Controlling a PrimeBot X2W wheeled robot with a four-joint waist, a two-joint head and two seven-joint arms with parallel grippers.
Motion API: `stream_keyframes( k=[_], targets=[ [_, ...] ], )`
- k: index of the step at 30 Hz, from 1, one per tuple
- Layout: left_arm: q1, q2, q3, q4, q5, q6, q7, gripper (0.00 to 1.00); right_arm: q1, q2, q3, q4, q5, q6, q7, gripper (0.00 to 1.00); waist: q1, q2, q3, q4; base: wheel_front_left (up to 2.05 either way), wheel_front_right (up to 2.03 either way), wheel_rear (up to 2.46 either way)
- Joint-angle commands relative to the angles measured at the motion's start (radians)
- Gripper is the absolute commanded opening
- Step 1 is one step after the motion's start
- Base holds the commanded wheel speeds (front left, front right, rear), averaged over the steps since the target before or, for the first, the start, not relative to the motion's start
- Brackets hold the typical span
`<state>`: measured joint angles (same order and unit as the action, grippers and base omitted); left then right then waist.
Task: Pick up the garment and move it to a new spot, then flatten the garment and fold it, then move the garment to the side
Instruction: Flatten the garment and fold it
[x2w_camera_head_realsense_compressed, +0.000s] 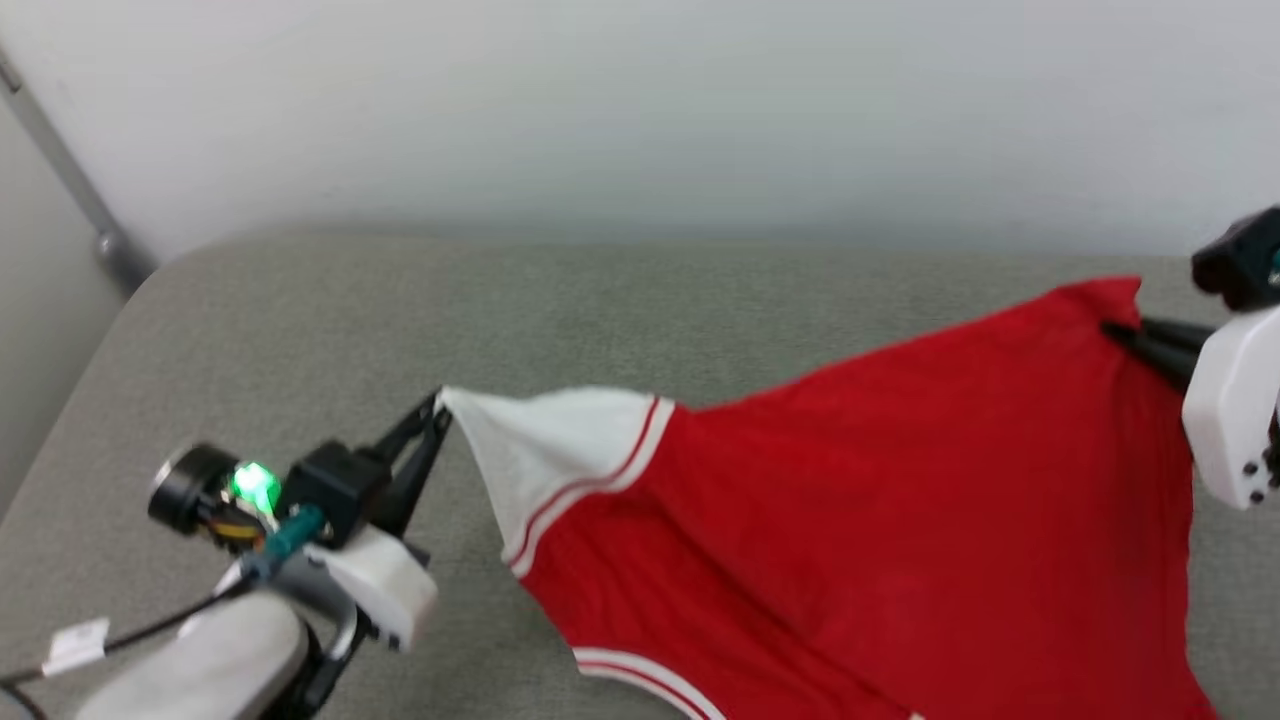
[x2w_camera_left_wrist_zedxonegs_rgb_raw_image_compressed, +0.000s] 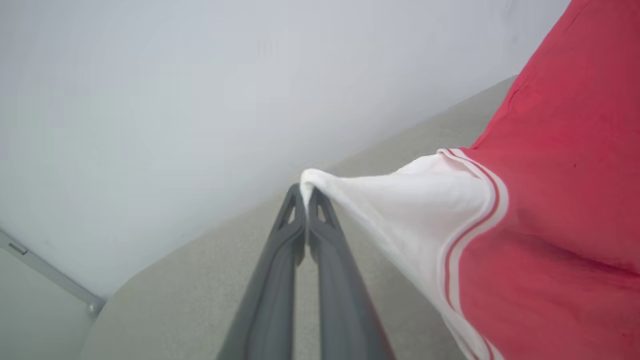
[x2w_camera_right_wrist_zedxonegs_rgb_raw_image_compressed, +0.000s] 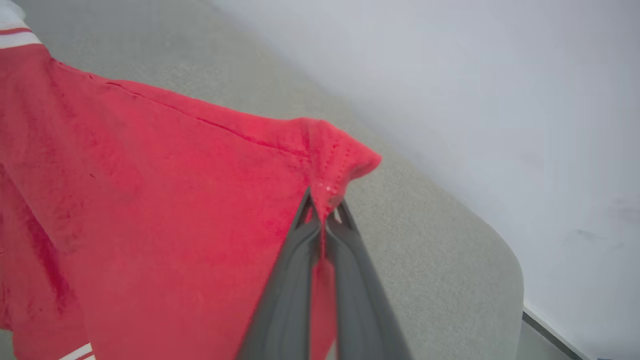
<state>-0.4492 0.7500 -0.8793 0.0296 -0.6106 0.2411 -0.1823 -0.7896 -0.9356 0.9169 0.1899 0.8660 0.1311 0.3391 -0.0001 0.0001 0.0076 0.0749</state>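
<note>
The garment (x2w_camera_head_realsense_compressed: 880, 520) is a red shirt with a white short sleeve (x2w_camera_head_realsense_compressed: 545, 450) edged in red-white stripes, stretched in the air above the grey surface. My left gripper (x2w_camera_head_realsense_compressed: 440, 405) is shut on the tip of the white sleeve (x2w_camera_left_wrist_zedxonegs_rgb_raw_image_compressed: 400, 210); the left wrist view has its fingers (x2w_camera_left_wrist_zedxonegs_rgb_raw_image_compressed: 280, 260) pinching the cloth at their tips (x2w_camera_left_wrist_zedxonegs_rgb_raw_image_compressed: 306, 192). My right gripper (x2w_camera_head_realsense_compressed: 1115, 328) is shut on a red corner of the garment (x2w_camera_right_wrist_zedxonegs_rgb_raw_image_compressed: 330, 155) at the far right, with cloth between its fingertips (x2w_camera_right_wrist_zedxonegs_rgb_raw_image_compressed: 324, 210). The letters and number are hidden.
A grey fabric-covered surface (x2w_camera_head_realsense_compressed: 300, 320) with rounded corners spreads under the garment, against a pale wall (x2w_camera_head_realsense_compressed: 640, 100). A grey metal bar (x2w_camera_head_realsense_compressed: 70, 170) slants down the wall at the left. The surface's right end (x2w_camera_right_wrist_zedxonegs_rgb_raw_image_compressed: 490, 280) drops off near the wall.
</note>
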Motion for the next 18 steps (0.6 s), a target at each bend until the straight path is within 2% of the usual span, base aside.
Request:
stream_keyframes(
  k=[1, 11, 18],
  targets=[
    [-0.039, -0.001, 0.011, 0.002, 0.005, -0.008, 0.005, 0.00, -0.019, 0.014, -0.022, 0.003, -0.017, -0.001, -0.018, 0.00, 0.0001, -0.0001, -0.014, -0.021, 0.00, 0.00, 0.00],
    [-0.401, -0.057, 0.086, 0.102, 0.039, -0.105, 0.048, 0.00, -0.152, 0.122, -0.238, 0.053, -0.167, -0.001, -0.098, 0.00, 0.0001, -0.0001, 0.078, -0.055, 0.00, 0.00, 0.00],
    [-0.694, -0.051, 0.124, 0.167, 0.110, -0.172, 0.092, 0.00, -0.353, 0.224, -0.366, 0.108, -0.301, -0.001, -0.115, 0.00, 0.0001, -0.0001, 0.216, -0.077, 0.00, 0.00, 0.00]
  ],
)
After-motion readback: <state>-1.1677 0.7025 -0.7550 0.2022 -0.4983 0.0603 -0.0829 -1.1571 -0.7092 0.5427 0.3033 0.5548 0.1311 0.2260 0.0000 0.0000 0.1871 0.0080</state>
